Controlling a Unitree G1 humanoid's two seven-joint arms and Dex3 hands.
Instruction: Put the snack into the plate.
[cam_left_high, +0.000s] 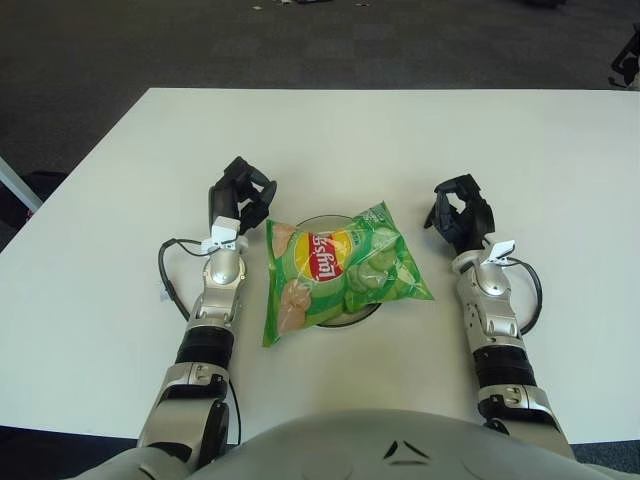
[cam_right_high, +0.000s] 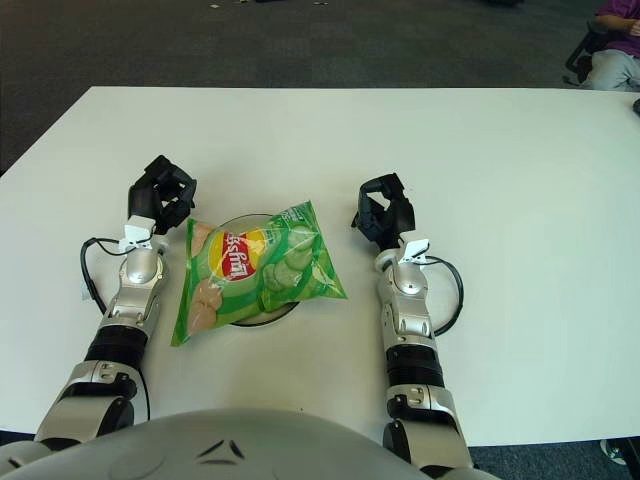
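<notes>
Item: snack (cam_left_high: 340, 268), a green crisp bag with a red and yellow logo. Location: laid across the plate (cam_left_high: 322, 221), which is almost wholly covered; only the far rim and a sliver of the near rim are seen. The plate stands on the white table (cam_left_high: 400, 130), between the two hands.

Orientation: the bag lies flat, printed face up. Its long axis is judged to run from the near-left corner, which overhangs the plate toward the robot, to the far-right corner. The logo is turned sideways, so the lettering reads across the bag's width.

Left hand (cam_left_high: 240, 195): shown just beside the bag's far-left corner, fingers curled, nothing held; contact with the bag cannot be told.

Right hand (cam_left_high: 458, 212): shown apart from the bag's right edge, fingers curled, nothing held.

Step in hand: placement is judged done. Next move: only a clear retreat of both hands is called for, without the bag being dragged off.
</notes>
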